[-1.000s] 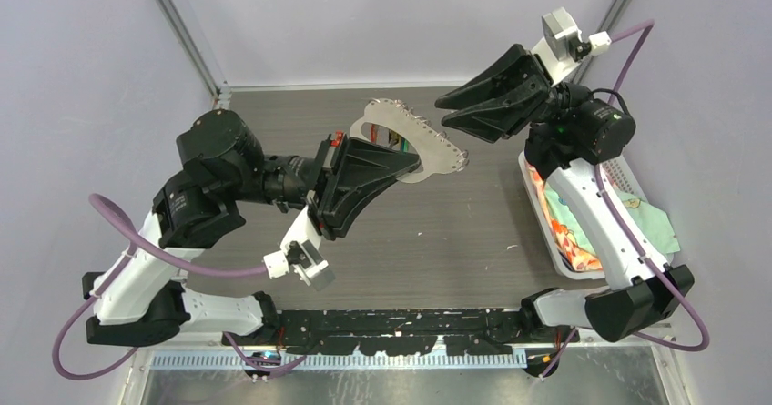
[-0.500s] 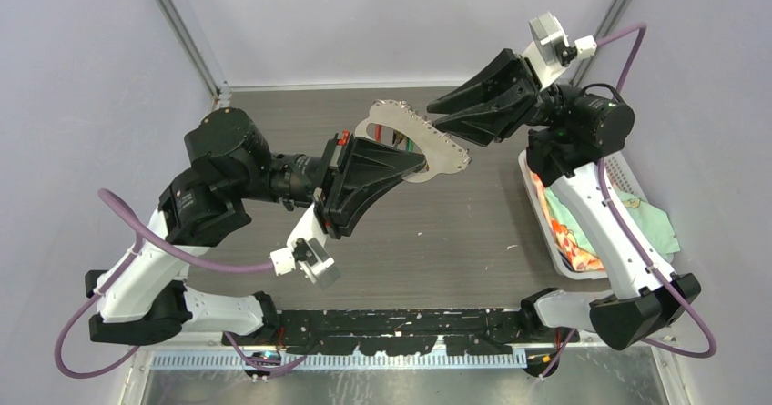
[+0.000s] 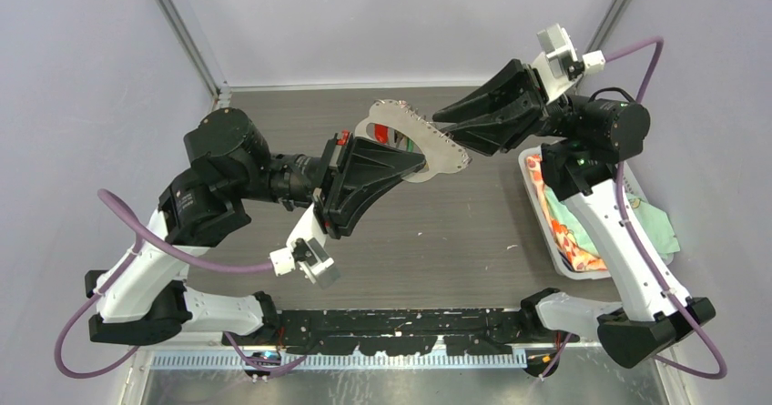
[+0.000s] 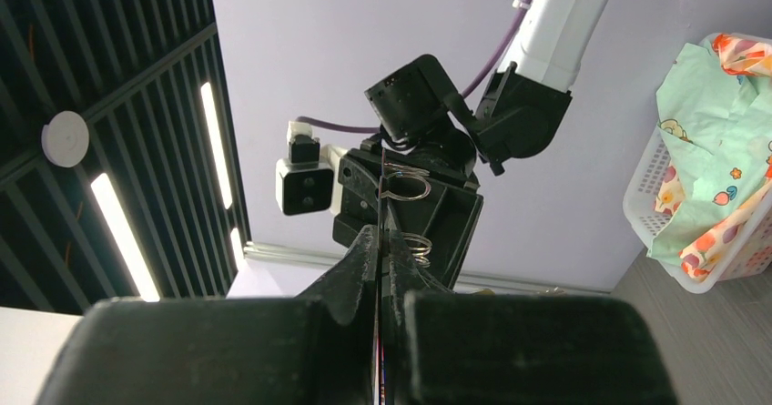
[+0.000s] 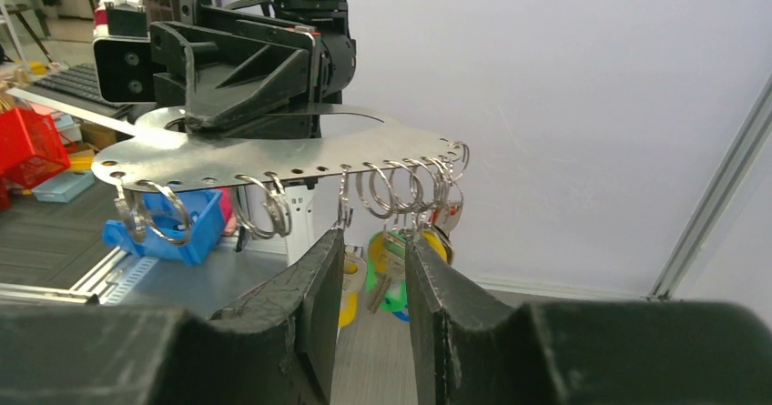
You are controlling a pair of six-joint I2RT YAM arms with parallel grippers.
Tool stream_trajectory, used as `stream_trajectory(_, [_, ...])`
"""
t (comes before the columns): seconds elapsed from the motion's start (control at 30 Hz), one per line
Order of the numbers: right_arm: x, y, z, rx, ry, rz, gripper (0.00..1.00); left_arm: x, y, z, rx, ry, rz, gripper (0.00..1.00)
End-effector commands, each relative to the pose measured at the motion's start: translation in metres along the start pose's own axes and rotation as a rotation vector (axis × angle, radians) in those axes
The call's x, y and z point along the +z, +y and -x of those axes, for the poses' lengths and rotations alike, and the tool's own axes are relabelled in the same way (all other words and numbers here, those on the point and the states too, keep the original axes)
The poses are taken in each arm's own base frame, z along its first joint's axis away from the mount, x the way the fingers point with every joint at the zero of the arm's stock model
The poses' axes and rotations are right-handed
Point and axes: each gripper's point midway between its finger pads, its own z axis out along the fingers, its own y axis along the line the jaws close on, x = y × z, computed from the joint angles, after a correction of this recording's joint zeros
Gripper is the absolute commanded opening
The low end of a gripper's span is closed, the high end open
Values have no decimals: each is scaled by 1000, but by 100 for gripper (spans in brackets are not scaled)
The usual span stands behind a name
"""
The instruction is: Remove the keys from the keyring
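Observation:
My left gripper (image 3: 407,163) is shut on the keyring (image 3: 428,146), a flat silvery plate held level above the table. In the left wrist view the plate (image 4: 378,200) shows edge-on between the shut jaws (image 4: 380,241). In the right wrist view the keyring (image 5: 273,155) has several wire rings hanging from its hole-lined edge. The keys (image 5: 390,273), with yellow, green and blue heads, hang from the rings at its right end. My right gripper (image 5: 375,246) is open just below that edge, with the keys just beyond its fingertips (image 5: 319,273). The keys (image 3: 401,139) show faintly through the cutout from above.
A white basket (image 3: 555,241) holding coloured cloths stands at the table's right edge, under the right arm; it also shows in the left wrist view (image 4: 655,232). A blue bin (image 5: 177,232) and a red basket (image 5: 27,141) lie beyond the plate.
The right gripper has come in to the keyring's toothed edge and now sits just short of the hanging keys. The left arm shifted slightly at first, then held the plate still.

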Motion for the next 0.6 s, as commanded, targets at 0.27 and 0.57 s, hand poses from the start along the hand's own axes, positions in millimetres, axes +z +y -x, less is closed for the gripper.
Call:
stream_trajectory(0.27, [5,17,9,-46,6,34,36,-5,27,9,67,-17,87,0])
stream_trajectory(0.57, [6,19,10,-52,9,38,34,-4,26,7,62,-12,85,0])
